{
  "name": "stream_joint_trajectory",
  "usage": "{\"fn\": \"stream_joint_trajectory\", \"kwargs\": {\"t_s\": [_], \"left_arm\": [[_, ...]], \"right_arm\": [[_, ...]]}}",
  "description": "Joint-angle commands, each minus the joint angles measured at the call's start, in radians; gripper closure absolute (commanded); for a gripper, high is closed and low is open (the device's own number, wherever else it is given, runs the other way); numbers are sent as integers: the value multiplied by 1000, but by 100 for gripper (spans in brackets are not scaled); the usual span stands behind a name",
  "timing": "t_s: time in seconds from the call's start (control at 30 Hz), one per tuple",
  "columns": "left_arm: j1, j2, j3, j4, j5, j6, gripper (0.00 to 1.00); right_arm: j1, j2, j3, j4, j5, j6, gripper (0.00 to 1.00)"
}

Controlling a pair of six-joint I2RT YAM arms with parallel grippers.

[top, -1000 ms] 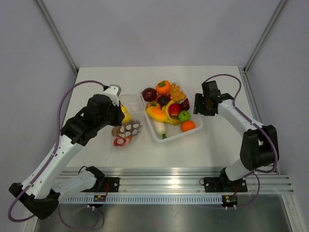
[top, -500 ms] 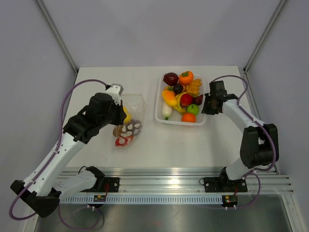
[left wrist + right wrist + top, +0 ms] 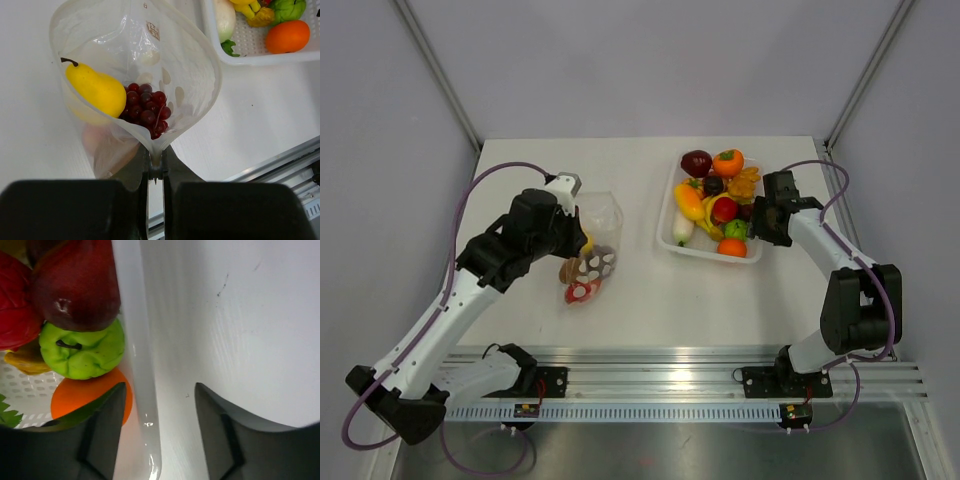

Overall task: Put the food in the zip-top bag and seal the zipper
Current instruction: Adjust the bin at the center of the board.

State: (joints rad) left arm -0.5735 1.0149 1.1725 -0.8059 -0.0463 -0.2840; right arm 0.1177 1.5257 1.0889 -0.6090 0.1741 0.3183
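Note:
The clear zip-top bag (image 3: pixel 598 228) hangs open-mouthed from my left gripper (image 3: pixel 575 238), which is shut on its edge (image 3: pixel 156 167). A yellow pear (image 3: pixel 97 90) and dark red grapes (image 3: pixel 147 107) lie inside the bag (image 3: pixel 185 65); more red and white pieces (image 3: pixel 582 288) show through its lower part. The rest of the food, a dark red apple (image 3: pixel 697 162), a green piece (image 3: pixel 735 229) and an orange (image 3: pixel 732 248), sits in the white tray (image 3: pixel 705 252). My right gripper (image 3: pixel 767 222) is open, one finger either side of the tray's right rim (image 3: pixel 135 340). The zipper cannot be made out.
The tray's corner (image 3: pixel 260 59) lies just right of the bag in the left wrist view. The table's right edge and a frame post (image 3: pixel 865 90) are near the right arm. The metal rail (image 3: pixel 650 375) runs along the near edge.
The tray has slid right and away from the bag, together with my right gripper. My left gripper, still holding the bag, has shifted slightly right.

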Motion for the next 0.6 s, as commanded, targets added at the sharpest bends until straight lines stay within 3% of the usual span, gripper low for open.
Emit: {"fn": "stream_joint_trajectory", "kwargs": {"t_s": [0.0, 0.2, 0.3, 0.47, 0.57], "left_arm": [[6, 5, 56, 79, 34, 19, 100], [6, 16, 61, 89, 91, 40, 100], [6, 24, 67, 111, 166, 81, 100], [6, 50, 134, 76, 379, 192, 100], [6, 41, 162, 67, 473, 246, 100]], "right_arm": [[-3, -18, 9, -41, 107, 1, 30], [-3, -160, 26, -46, 27, -16, 20], [-1, -261, 46, -23, -111, -54, 19], [3, -393, 101, -3, -327, -117, 16], [66, -423, 153, -29, -329, -160, 18]]}}
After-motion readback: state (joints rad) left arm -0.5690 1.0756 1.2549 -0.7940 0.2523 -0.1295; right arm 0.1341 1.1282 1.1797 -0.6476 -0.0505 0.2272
